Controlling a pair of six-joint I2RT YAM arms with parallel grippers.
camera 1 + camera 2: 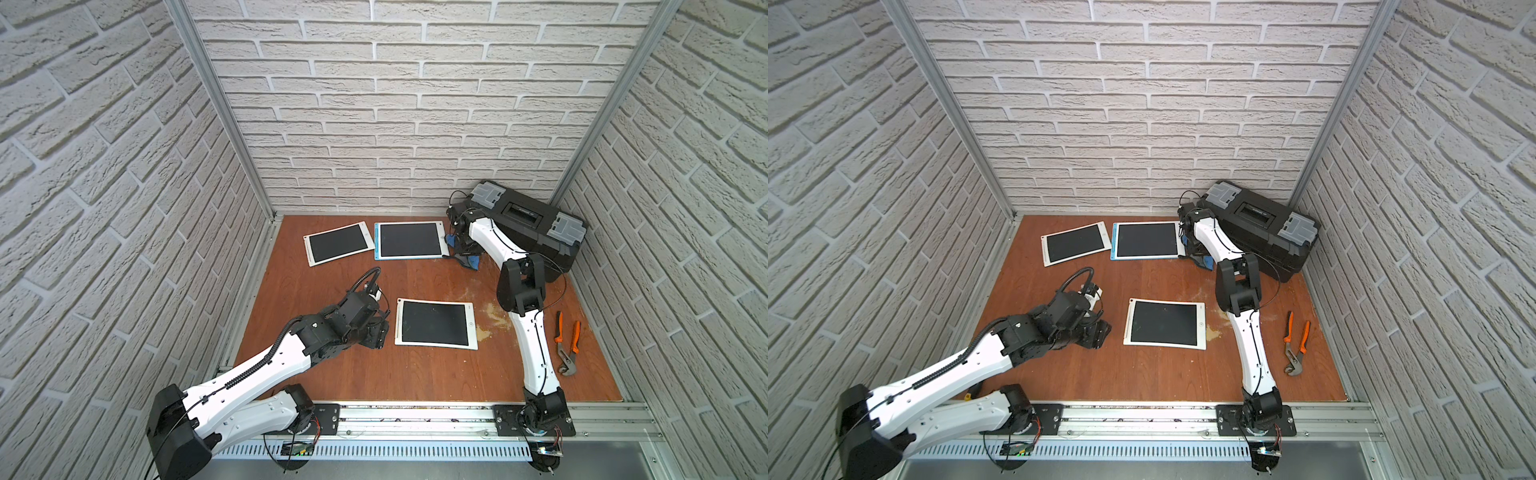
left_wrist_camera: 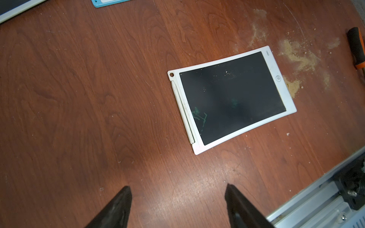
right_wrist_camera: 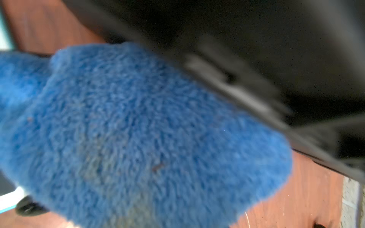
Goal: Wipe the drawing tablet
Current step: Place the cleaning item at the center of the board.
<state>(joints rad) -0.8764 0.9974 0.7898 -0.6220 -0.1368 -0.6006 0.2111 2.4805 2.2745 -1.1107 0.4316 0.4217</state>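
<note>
Top views: the near white tablet [image 1: 435, 323] lies flat at the middle of the table [image 1: 332, 374], apart from both arms. A second white tablet [image 1: 338, 243] and a blue-framed tablet [image 1: 409, 240] lie side by side at the far edge. The left gripper [image 1: 379, 334] is raised, just beside the near white tablet, not touching. The right gripper [image 1: 462, 249] is down between the blue-framed tablet and the black toolbox [image 1: 528, 224], with the blue cloth [image 1: 473, 262] bunched at it; its jaw setting cannot be told. Pliers [image 1: 567, 343] lie to the right. Left wrist view: fingers [image 2: 116, 209] spread wide, nothing between them. The near white tablet's screen shows faint green marks and specks, with sawdust [image 2: 296, 57] beside it. Right wrist view: the blurred blue cloth fills the frame against the toolbox, and the jaws are hidden.
</note>
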